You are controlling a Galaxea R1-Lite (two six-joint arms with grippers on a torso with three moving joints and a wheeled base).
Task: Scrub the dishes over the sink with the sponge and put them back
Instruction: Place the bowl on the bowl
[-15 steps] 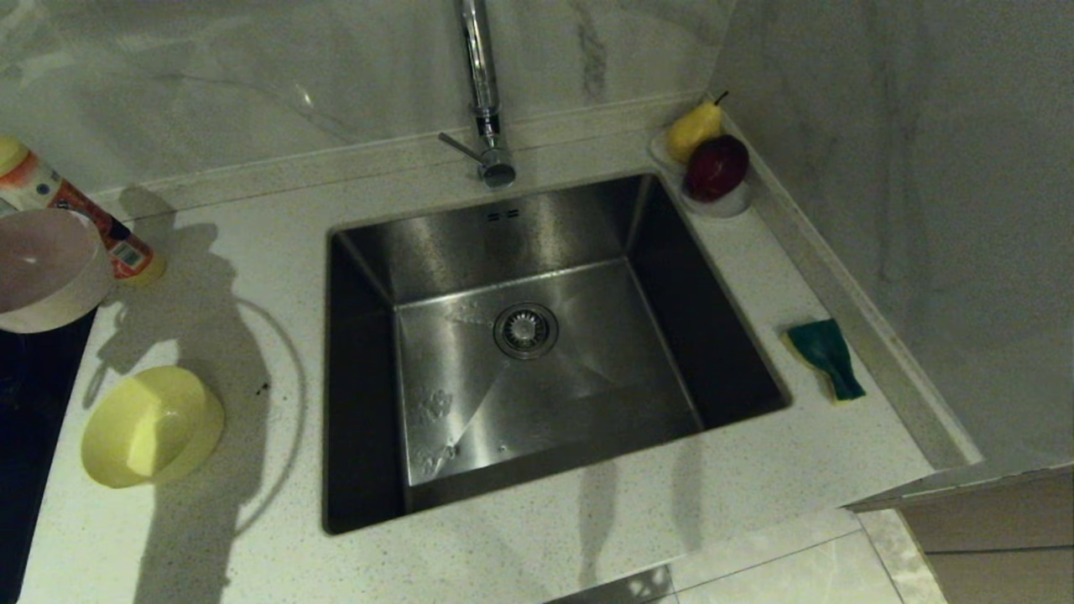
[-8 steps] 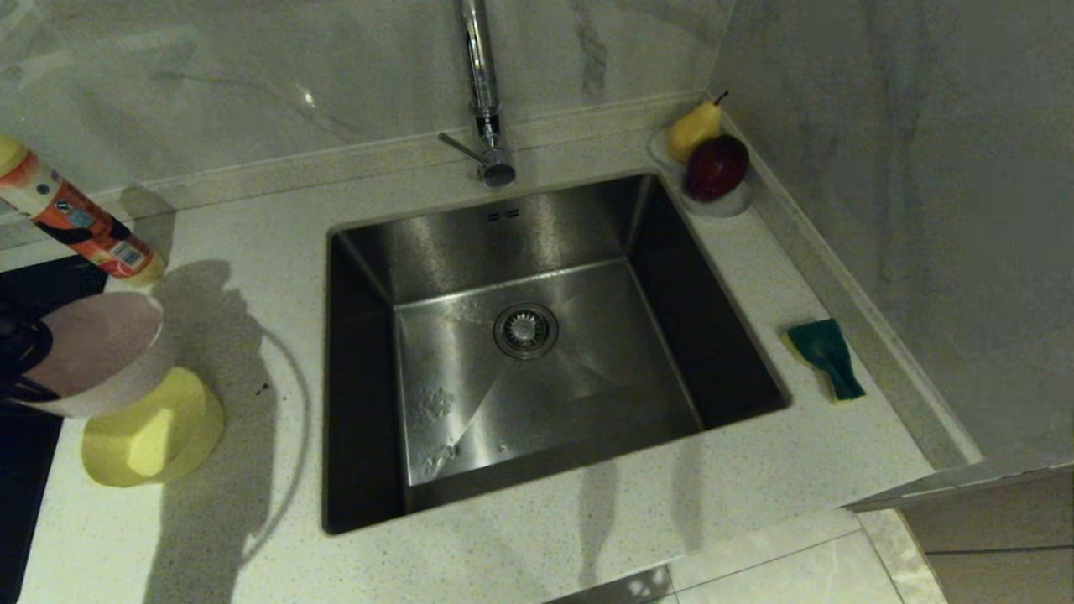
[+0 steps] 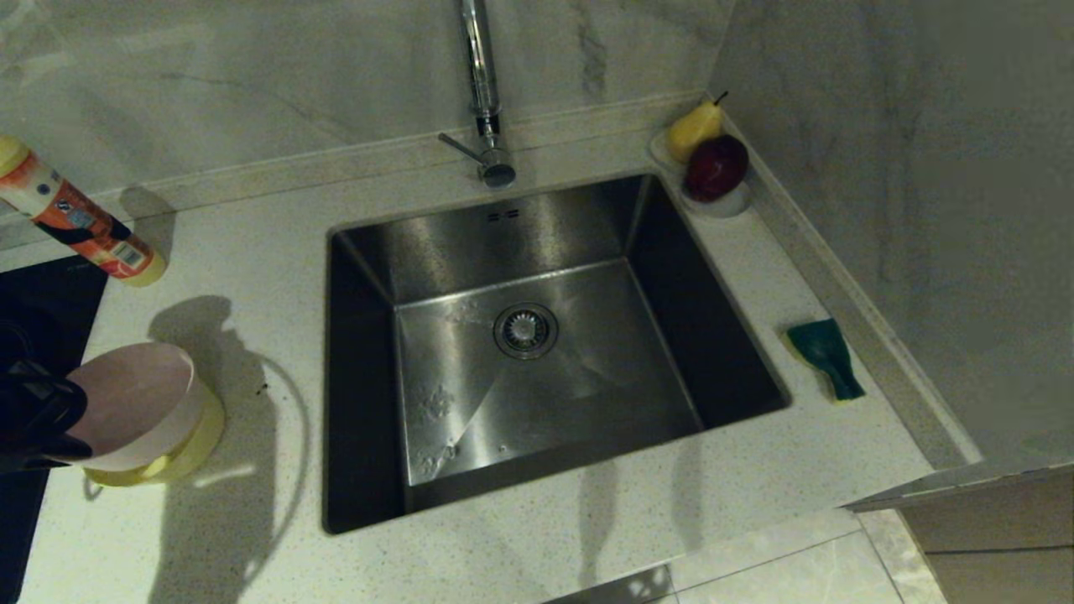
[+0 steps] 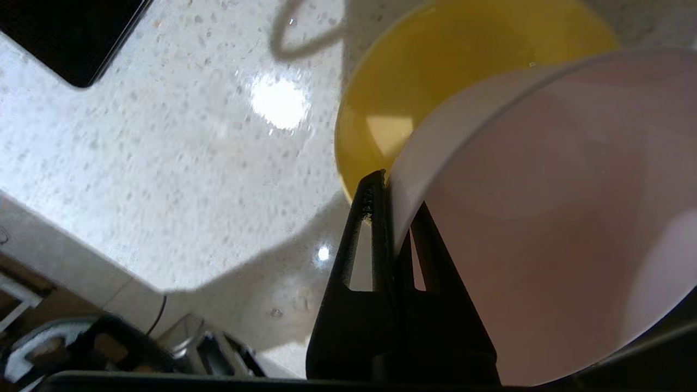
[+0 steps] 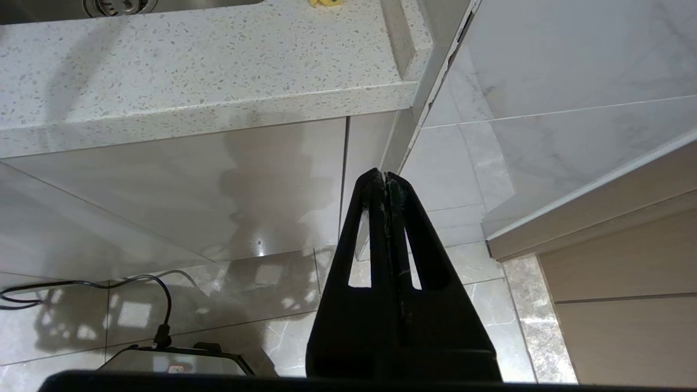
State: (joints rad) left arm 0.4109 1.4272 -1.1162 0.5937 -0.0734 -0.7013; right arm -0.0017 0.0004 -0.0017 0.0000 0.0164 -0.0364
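My left gripper (image 3: pixel 71 419) (image 4: pixel 389 188) is shut on the rim of the pale pink bowl (image 3: pixel 134 398) (image 4: pixel 544 218), one finger inside the wall and one outside. The bowl hangs tilted right over the yellow bowl (image 3: pixel 197 449) (image 4: pixel 435 81), which stands on the counter left of the sink (image 3: pixel 470 243); I cannot tell if the two touch. The sponge (image 3: pixel 826 356) lies green face up on the counter right of the sink. My right gripper (image 5: pixel 385 177) is parked in front of the counter edge, shut on nothing.
An orange bottle (image 3: pixel 75 222) leans at the back left. A black hob (image 3: pixel 33 302) borders the counter's left edge. The chrome tap (image 3: pixel 482 84) rises behind the sink. A clear dish with a pear and a red fruit (image 3: pixel 713 164) sits in the back right corner.
My left gripper has carried the pink bowl from beside the orange bottle toward the front of the counter and down, so that it now covers most of the yellow bowl. The right arm has not moved.
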